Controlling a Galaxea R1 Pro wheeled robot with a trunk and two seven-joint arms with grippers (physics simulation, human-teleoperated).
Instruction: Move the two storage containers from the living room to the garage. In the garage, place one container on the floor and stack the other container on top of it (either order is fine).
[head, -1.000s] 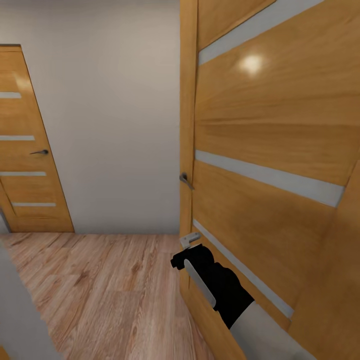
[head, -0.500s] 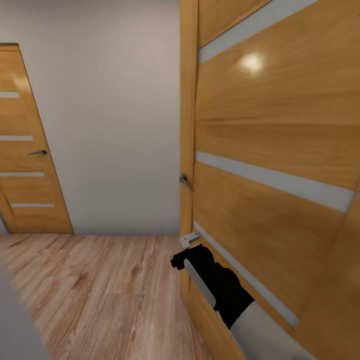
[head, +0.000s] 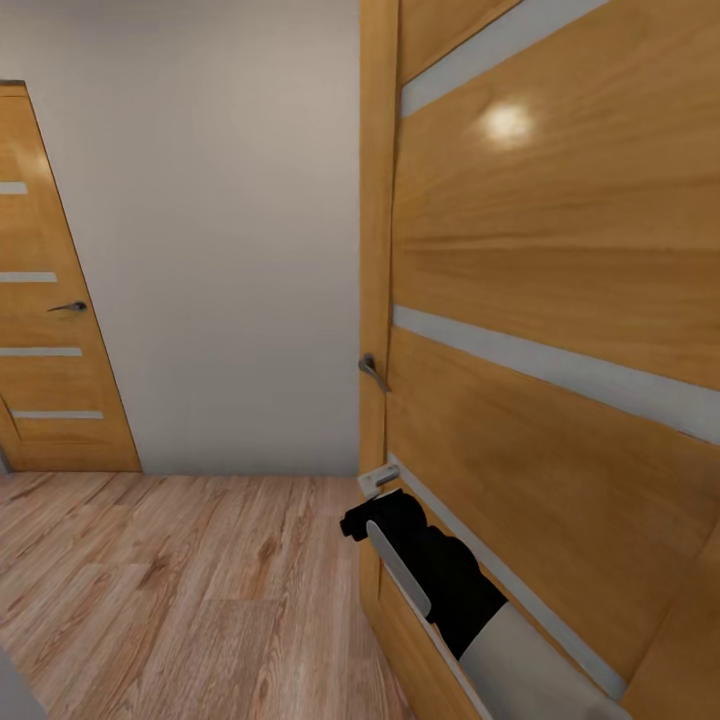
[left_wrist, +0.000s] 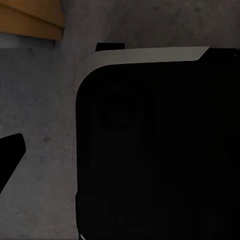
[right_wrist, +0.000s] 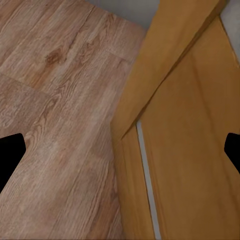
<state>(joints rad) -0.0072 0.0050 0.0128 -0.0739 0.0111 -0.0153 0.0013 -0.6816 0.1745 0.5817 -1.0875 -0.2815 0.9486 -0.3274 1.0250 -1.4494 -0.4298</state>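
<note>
The two storage containers are out of view. I am in a narrow hallway with a light wood-plank floor (head: 180, 590) and orange striped doors. My right arm (head: 430, 570) reaches forward low against the near door (head: 540, 400). In the right wrist view my right gripper (right_wrist: 120, 160) is open and holds nothing, with one dark fingertip (right_wrist: 10, 150) over the planks and the other over the door's face. In the left wrist view one dark fingertip (left_wrist: 10, 152) of my left gripper sits wide to the side over grey floor, beside the robot's dark body (left_wrist: 160, 150).
The near orange door, with grey stripes and a lever handle (head: 372, 370), stands close on the right. A second striped door (head: 50, 330) is at the far left. A plain pale wall (head: 230, 250) closes the hallway ahead.
The whole head view has shifted a little: the far left door sits further left and a grey edge at the lower left has nearly left the picture. The right arm keeps its pose.
</note>
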